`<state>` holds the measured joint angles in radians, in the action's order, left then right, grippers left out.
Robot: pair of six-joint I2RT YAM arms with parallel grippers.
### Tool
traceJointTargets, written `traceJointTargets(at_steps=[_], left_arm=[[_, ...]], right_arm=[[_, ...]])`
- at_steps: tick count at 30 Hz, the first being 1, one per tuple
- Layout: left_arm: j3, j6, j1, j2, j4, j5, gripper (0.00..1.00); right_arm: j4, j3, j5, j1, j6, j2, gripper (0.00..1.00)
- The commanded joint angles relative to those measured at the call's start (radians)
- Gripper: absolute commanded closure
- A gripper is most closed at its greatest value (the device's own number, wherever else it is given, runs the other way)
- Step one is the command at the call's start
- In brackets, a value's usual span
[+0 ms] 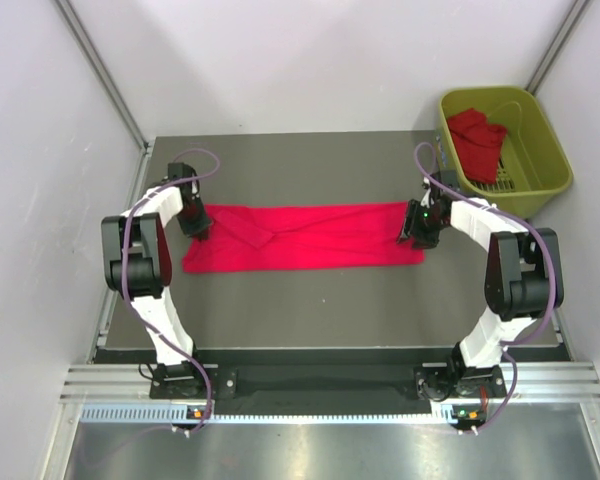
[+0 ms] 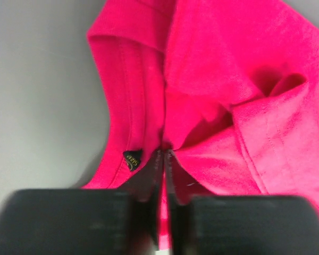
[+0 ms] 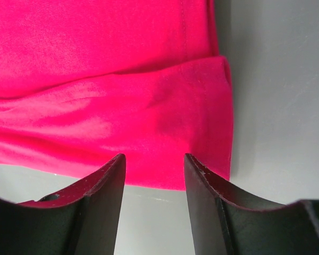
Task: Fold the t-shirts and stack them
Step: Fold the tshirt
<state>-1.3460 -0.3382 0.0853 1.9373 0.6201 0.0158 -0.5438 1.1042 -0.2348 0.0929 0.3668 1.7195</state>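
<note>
Top external view gives the whole scene: one red t-shirt lies on the grey table as a long folded band between the two arms, and a second t-shirt lies crumpled inside the yellow-green basket at the far right. The left gripper is at the left end of the band and the right gripper at the right end. Only the left wrist view shows that the left jaws are clenched on a raised ridge of the cloth. It also shows a small black label at the hem, with yellow writing too small to read. Only the right wrist view shows the right jaws standing apart and grasping nothing, over the edge of a folded corner.
</note>
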Motion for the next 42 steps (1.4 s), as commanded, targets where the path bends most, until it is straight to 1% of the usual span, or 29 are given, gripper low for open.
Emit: traceJointTargets(at_steps=[1,4,7,9,12,13,17,20,25,29,30,31,32,33,34,36,38,39,40,41,42], left_arm=[[-0.021,-0.008,-0.002,-0.026,0.026,-0.027,0.89],[-0.011,-0.044,-0.013,-0.081,0.016,0.028,0.74],[-0.034,-0.059,-0.031,-0.118,0.039,0.035,0.69],[-0.070,-0.070,-0.038,-0.132,0.050,0.048,0.68],[-0.093,-0.100,-0.042,-0.129,0.035,0.153,0.67],[-0.093,-0.113,-0.047,-0.124,0.008,0.183,0.67],[-0.081,-0.157,-0.082,-0.061,-0.031,0.248,0.66],[-0.042,-0.170,-0.082,0.005,-0.069,0.233,0.67],[-0.041,-0.139,-0.078,0.103,-0.065,0.100,0.69],[-0.067,-0.117,-0.061,0.124,-0.051,0.092,0.69],[-0.074,-0.114,-0.061,0.117,-0.036,0.089,0.68],[-0.079,-0.110,-0.062,0.108,-0.033,0.090,0.68],[-0.076,-0.113,-0.064,0.094,-0.028,0.099,0.67],[-0.074,-0.116,-0.062,0.059,-0.025,0.104,0.66],[-0.065,-0.125,-0.064,0.037,-0.011,0.111,0.65],[-0.058,-0.143,-0.062,-0.039,0.016,0.116,0.64],[-0.033,-0.168,-0.065,-0.102,0.042,0.119,0.62],[-0.022,-0.177,-0.065,-0.173,0.049,0.109,0.59],[0.005,-0.198,-0.064,-0.207,0.055,0.093,0.58],[0.019,-0.212,-0.064,-0.240,0.081,0.072,0.57],[0.037,-0.228,-0.061,-0.303,0.093,0.005,0.52]], right_arm=[[-0.001,0.016,-0.009,-0.009,-0.011,-0.043,0.52],[0.001,0.017,-0.009,-0.009,-0.016,-0.044,0.52],[-0.001,0.019,-0.012,-0.009,-0.019,-0.041,0.51],[-0.002,0.020,-0.017,-0.009,-0.022,-0.037,0.51],[-0.013,0.029,-0.015,-0.009,-0.032,-0.024,0.51],[-0.019,0.040,-0.012,-0.010,-0.037,-0.023,0.51],[-0.054,0.083,0.005,-0.009,-0.077,-0.005,0.50],[-0.071,0.106,0.009,-0.005,-0.091,-0.006,0.48],[-0.099,0.120,0.003,0.013,-0.098,0.006,0.45],[-0.088,0.071,0.009,0.011,-0.081,0.003,0.46],[-0.079,0.056,0.011,0.011,-0.083,-0.003,0.48],[-0.070,0.027,0.018,0.010,-0.085,-0.008,0.53],[-0.055,0.014,0.022,0.008,-0.089,-0.005,0.55],[-0.053,0.003,0.025,0.007,-0.091,0.003,0.57],[-0.050,-0.015,0.026,0.004,-0.092,0.011,0.63],[-0.039,-0.038,0.047,-0.002,-0.089,0.031,0.67],[-0.039,-0.069,0.074,-0.013,-0.069,0.031,0.68],[-0.042,-0.076,0.080,-0.016,-0.063,0.026,0.67],[-0.045,-0.084,0.087,-0.016,-0.065,0.019,0.65],[-0.053,-0.086,0.094,-0.016,-0.066,-0.010,0.63],[-0.061,-0.087,0.101,-0.016,-0.068,-0.029,0.62]])
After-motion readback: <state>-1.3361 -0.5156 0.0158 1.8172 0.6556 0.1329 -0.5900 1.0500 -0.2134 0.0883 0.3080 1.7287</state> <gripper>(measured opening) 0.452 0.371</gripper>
